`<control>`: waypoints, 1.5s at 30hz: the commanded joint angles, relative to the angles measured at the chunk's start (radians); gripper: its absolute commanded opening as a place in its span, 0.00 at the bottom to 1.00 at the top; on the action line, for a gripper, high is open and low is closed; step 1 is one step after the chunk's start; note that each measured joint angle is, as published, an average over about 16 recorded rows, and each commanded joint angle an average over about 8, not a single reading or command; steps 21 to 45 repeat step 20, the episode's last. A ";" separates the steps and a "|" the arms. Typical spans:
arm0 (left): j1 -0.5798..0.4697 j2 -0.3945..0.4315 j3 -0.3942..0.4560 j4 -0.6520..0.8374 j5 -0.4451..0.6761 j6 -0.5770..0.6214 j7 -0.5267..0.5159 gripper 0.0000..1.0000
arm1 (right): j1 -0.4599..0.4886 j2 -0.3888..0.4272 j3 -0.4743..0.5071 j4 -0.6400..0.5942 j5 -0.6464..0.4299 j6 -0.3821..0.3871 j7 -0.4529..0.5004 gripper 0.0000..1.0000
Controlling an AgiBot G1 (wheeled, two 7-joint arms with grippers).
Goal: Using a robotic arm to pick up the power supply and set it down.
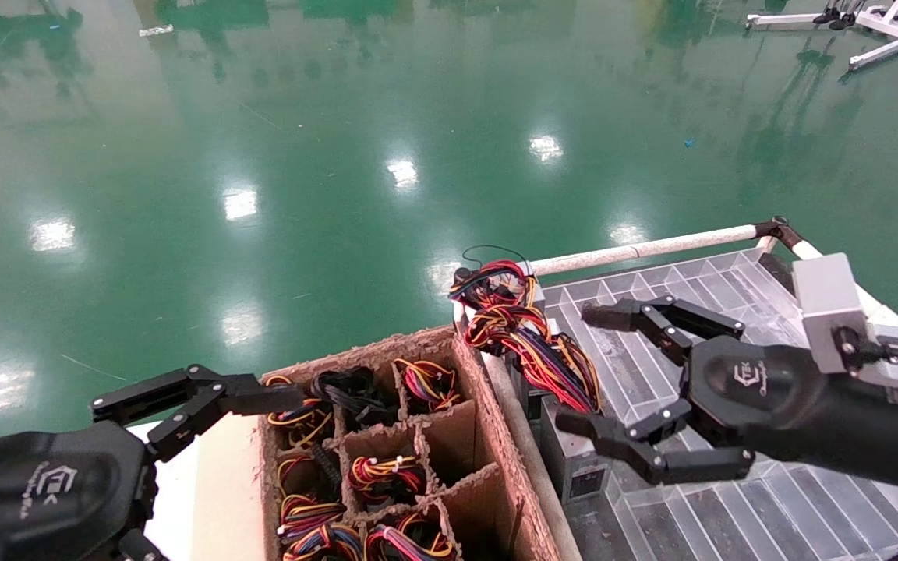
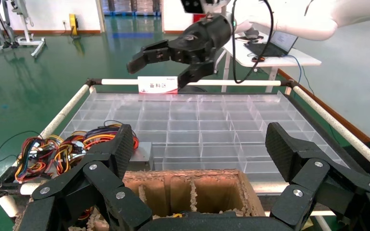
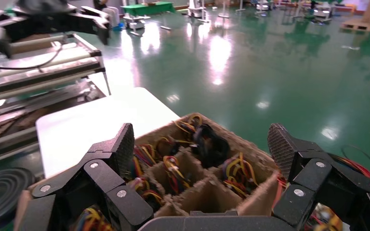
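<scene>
Both claws gape: right claw (image 1: 585,370) beside the power supply (image 1: 570,460).

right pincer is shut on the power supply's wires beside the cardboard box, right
Not quite. In the head view the right pincer is open and holds nothing; it hangs by the power supply and its wires beside the cardboard box.

- I see a clear divided tray (image 1: 730,296) on a railed cart, the power supply (image 1: 574,460) lying at its near-left edge.
- Cardboard box (image 1: 496,405) stands beside it.
</scene>
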State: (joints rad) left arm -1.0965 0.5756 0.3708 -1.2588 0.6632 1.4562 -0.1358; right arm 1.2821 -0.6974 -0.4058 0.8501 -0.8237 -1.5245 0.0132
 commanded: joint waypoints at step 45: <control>0.000 0.000 0.000 0.000 0.000 0.000 0.000 1.00 | -0.175 0.073 0.107 0.367 0.079 0.024 0.147 1.00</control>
